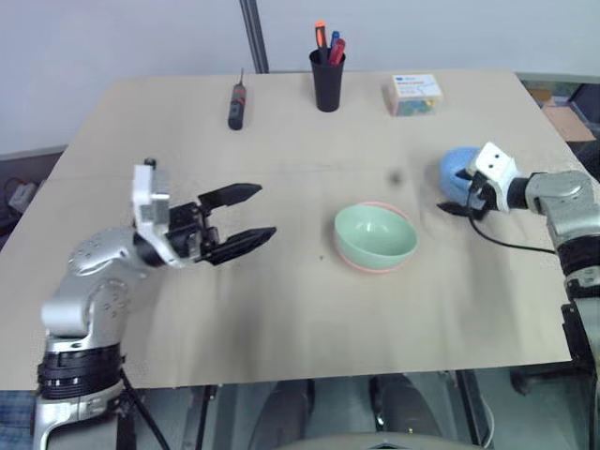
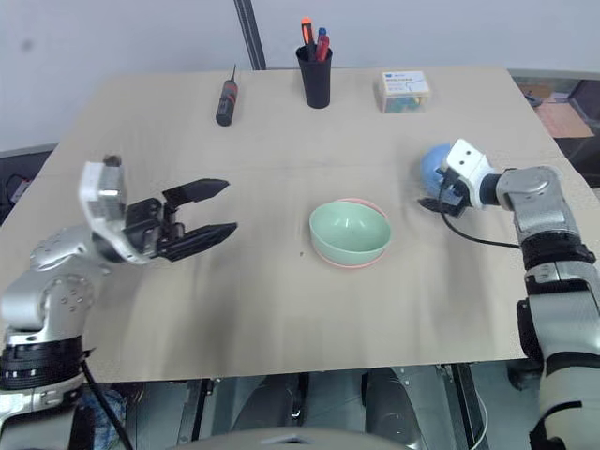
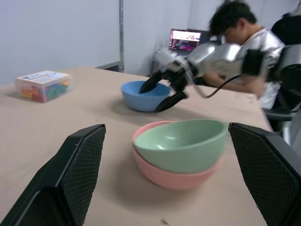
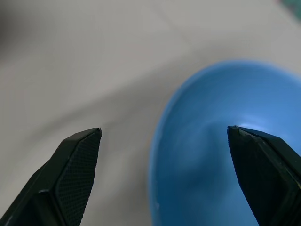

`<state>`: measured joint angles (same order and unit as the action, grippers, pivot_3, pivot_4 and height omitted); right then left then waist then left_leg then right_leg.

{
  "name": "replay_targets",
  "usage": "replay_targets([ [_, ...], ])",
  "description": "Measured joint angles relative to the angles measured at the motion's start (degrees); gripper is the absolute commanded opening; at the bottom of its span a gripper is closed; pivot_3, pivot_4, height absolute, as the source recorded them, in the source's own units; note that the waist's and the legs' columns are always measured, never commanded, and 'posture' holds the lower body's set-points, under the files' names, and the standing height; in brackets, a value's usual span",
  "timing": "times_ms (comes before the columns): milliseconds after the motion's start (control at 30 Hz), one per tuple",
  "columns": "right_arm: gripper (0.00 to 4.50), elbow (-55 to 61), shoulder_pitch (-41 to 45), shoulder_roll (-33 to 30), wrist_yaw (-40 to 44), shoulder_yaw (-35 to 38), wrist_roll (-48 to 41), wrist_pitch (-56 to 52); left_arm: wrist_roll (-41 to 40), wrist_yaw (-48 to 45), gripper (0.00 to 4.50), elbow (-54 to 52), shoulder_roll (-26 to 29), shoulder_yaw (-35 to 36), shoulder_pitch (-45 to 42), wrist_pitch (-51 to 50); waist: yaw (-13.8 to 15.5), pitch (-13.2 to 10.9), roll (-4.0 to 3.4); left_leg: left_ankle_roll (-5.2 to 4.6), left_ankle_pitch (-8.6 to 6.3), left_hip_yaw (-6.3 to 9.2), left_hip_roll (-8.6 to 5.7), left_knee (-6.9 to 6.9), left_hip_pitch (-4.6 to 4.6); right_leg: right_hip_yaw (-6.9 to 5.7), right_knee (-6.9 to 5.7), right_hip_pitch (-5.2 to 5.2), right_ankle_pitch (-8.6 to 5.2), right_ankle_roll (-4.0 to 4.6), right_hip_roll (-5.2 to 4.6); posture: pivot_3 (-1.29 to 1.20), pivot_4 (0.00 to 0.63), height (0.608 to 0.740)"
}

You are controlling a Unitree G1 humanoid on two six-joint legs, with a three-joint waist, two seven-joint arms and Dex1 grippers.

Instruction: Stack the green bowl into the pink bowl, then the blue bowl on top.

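The green bowl (image 1: 376, 234) sits nested inside the pink bowl (image 1: 359, 263) near the middle of the table (image 1: 281, 309); only a thin pink rim shows around and under the green one. The blue bowl (image 1: 457, 172) stands upright on the table to the right of that pair, apart from it.

My right pincer (image 1: 466, 195) is at the blue bowl with its fingers spread wide, one finger over the bowl's hollow and the other outside the near wall, so the rim lies between them. I cannot tell whether either finger touches the bowl, which rests on the table.

My left pincer (image 1: 253, 212) hangs above the left part of the table, well apart from the bowls, pointing toward them with its fingers wide and nothing between them.

At the far edge stand a black cup of pens (image 1: 327, 77), a screwdriver (image 1: 237, 103) and a small clear box (image 1: 413, 94) of coloured bits. A person (image 3: 244, 42) sits beyond the table.
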<state>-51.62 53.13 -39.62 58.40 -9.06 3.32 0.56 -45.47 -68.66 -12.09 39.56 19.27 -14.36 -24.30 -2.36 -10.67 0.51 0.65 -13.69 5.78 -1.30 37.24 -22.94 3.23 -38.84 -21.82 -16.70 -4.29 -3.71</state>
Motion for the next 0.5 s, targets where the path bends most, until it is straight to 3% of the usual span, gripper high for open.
replay_targets([
  [300,0.1,-7.22,3.48,0.98,-0.2,-1.05,3.0,4.95,-2.11,0.15,4.5,-1.04,1.0,3.03,3.58,0.06,-0.46,0.0,0.0,0.0,0.0,-0.09,-0.02,-0.02,0.06,0.07,-0.03,0.0,0.0,0.0,0.05,0.0,0.15,0.74],
  [500,0.04,-7.0,4.34,0.85,1.75,-0.9,3.13,6.25,-1.93,-0.53,4.5,-1.27,0.64,2.75,4.69,2.14,-0.66,-0.02,-0.03,-0.03,-0.02,-0.1,-0.02,-0.03,0.06,0.06,-0.03,0.01,0.0,0.01,0.05,0.0,0.15,0.74],
])
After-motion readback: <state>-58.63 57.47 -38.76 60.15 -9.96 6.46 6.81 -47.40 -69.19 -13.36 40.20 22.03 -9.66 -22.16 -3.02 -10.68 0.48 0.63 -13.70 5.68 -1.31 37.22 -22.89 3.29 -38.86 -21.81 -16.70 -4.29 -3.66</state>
